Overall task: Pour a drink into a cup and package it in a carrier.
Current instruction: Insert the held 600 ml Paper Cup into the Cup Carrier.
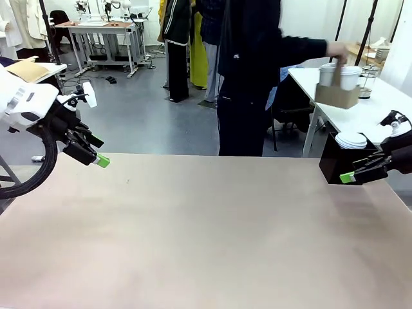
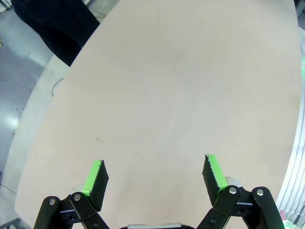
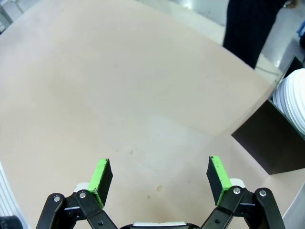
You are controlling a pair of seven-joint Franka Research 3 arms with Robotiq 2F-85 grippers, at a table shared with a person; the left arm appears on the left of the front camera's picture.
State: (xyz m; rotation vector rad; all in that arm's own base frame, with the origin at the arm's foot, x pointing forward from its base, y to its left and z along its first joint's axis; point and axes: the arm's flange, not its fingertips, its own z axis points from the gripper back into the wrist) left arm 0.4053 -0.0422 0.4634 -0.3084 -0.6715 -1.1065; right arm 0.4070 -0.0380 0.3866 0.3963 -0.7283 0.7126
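Across the bare tabletop (image 1: pixel 206 232), the carrier (image 1: pixel 337 95) with cups hangs from the person's hand (image 1: pixel 336 50) beyond the far right corner, nearer the right hand (image 1: pixel 351 175) than the left hand (image 1: pixel 100 158), both spread apart and holding nothing.

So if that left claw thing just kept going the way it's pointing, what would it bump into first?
Most likely the bare table. The left end effector is open, holds nothing, and its wrist view shows no object ahead, though depth is hard to judge.

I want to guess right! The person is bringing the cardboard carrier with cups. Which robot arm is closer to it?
Probably the right gripper: its open jaws sit on the side where the person's hand holds the carrier. The left gripper is across the table.
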